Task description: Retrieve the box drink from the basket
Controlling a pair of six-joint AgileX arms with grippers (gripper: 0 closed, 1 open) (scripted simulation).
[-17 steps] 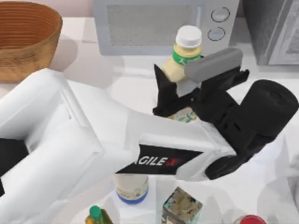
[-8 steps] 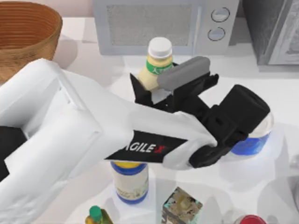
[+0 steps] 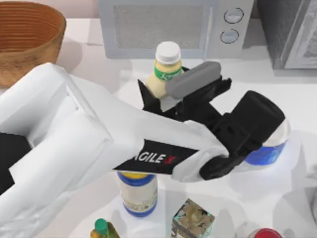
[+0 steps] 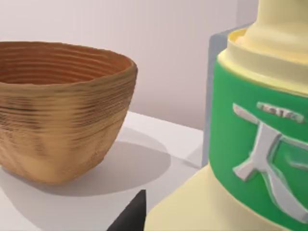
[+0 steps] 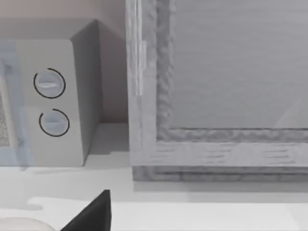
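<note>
My left gripper (image 3: 161,94) grips the cream bottle (image 3: 163,69), jaws closed on it; the basket (image 3: 27,39) sits well apart, far-left corner.

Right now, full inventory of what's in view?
basket: 1, tan-brown wicker, table's far left corner; its inside can be partly seen
microwave: 1, grey, two round dials, back centre
cabinet: 1, grey, back right
cream bottle: 1, white cap, green label, between the left gripper's fingers
jar: 1, blue bands, pale label, near centre, partly under the left arm
blue container: 1, right of centre, partly hidden
patterned cube box: 1, grey-green, near edge
green-capped bottle: 1, yellowish, near edge
red object: 1, near right edge, mostly cut off
left gripper: black, on the cream bottle, table centre
right gripper: one dark finger, facing the microwave and cabinet
</note>
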